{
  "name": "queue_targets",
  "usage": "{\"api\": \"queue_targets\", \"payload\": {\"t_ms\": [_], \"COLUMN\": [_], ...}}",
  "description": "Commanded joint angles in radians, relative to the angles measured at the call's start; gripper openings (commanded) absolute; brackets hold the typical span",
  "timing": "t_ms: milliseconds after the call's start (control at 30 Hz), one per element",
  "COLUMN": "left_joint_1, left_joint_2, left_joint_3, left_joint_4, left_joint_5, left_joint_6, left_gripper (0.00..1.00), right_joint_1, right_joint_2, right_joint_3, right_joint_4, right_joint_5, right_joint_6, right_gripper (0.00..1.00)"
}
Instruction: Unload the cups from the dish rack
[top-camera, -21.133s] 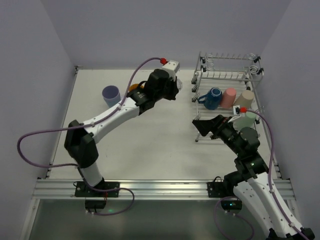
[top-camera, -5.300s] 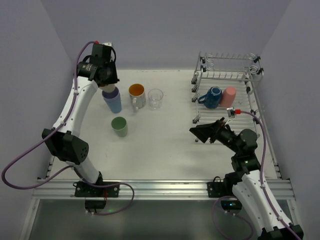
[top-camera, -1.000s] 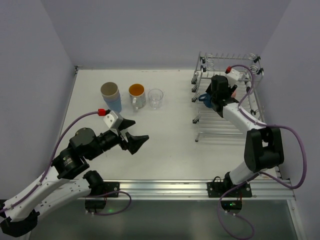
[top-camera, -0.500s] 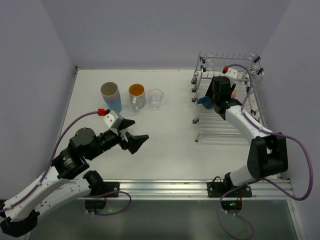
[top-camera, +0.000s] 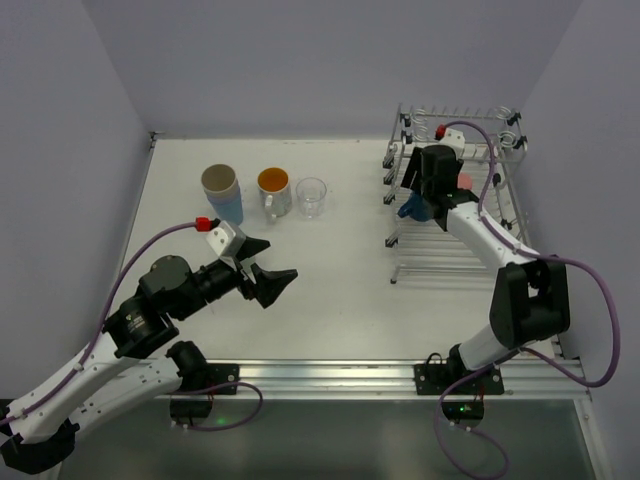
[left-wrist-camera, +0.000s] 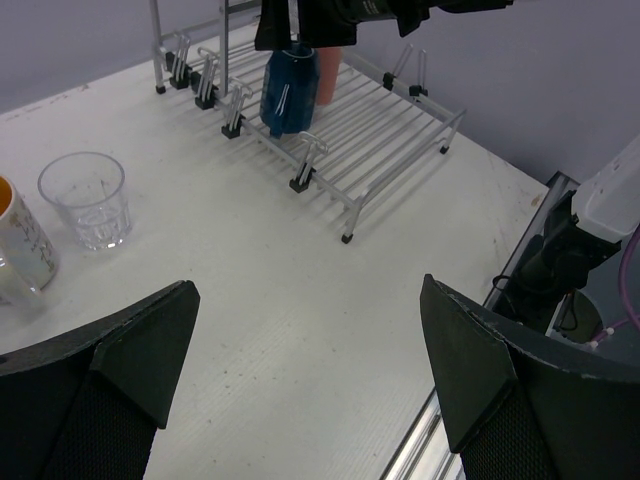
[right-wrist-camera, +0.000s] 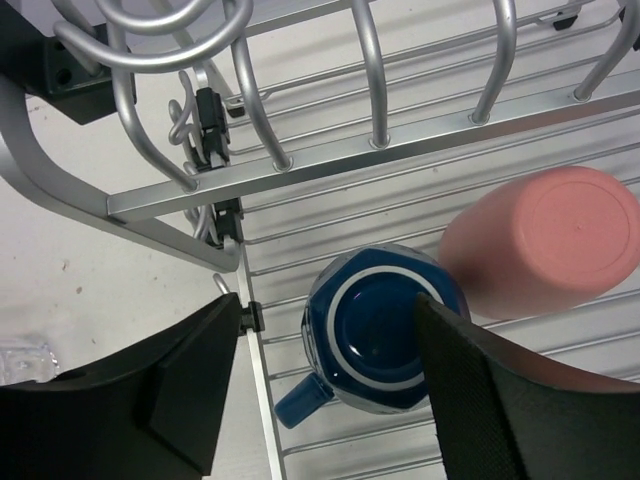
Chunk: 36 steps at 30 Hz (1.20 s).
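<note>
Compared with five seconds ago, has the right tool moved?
Yes. The right tool went from the near-left corner of the dish rack farther back, over the dark-blue mug.

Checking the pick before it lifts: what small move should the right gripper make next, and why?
Probably squeeze the right gripper firmly onto the dark-blue mug before lifting: its fingers flank it on the dish rack, but a gap seems to show beside one, so the hold looks unsure; the pink cup lies right alongside.

The jaws straddle an upturned blue mug (right-wrist-camera: 380, 325) over the rack (right-wrist-camera: 330, 150), its handle toward 7 o'clock. A pink cup (right-wrist-camera: 545, 240) touches it at 2 o'clock.
</note>
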Motion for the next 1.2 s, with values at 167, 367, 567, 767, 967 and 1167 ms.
{"api": "queue_targets", "payload": {"t_ms": [167, 367, 567, 767, 967, 1167], "left_joint_1": [-0.001, -0.001, -0.001, -0.001, -0.003, -0.003], "left_joint_2": [-0.006, -0.005, -0.005, -0.008, -0.006, 0.000], "left_joint_3": [-0.009, -0.011, -0.011, -0.012, -0.012, -0.014], "left_joint_4": [0.022, 0.022, 0.022, 0.021, 0.021, 0.021], "left_joint_5": [-0.005, -0.006, -0.005, -0.006, -0.010, -0.011], "left_joint_6": [0.020, 0.020, 0.020, 0.020, 0.021, 0.021], "left_gripper": [1.00, 1.00, 1.00, 1.00, 1.00, 1.00], "right_joint_1": [0.003, 0.003, 0.002, 0.002, 0.000, 0.002], "right_joint_2": [-0.054, -0.019, 0.026, 0.107, 0.142, 0.087], "right_joint_3": [0.000, -0.006, 0.013, 0.082, 0.096, 0.036], "right_joint_4": [-0.044, -0.070, -0.079, -0.137, -0.149, -0.076], "right_joint_5": [0.066, 0.135, 0.132, 0.118, 0.126, 0.132], "right_joint_6": [0.009, 0.033, 0.035, 0.063, 0.089, 0.083], "right_gripper": [0.88, 0.89, 0.89, 0.89, 0.88, 0.56]}}
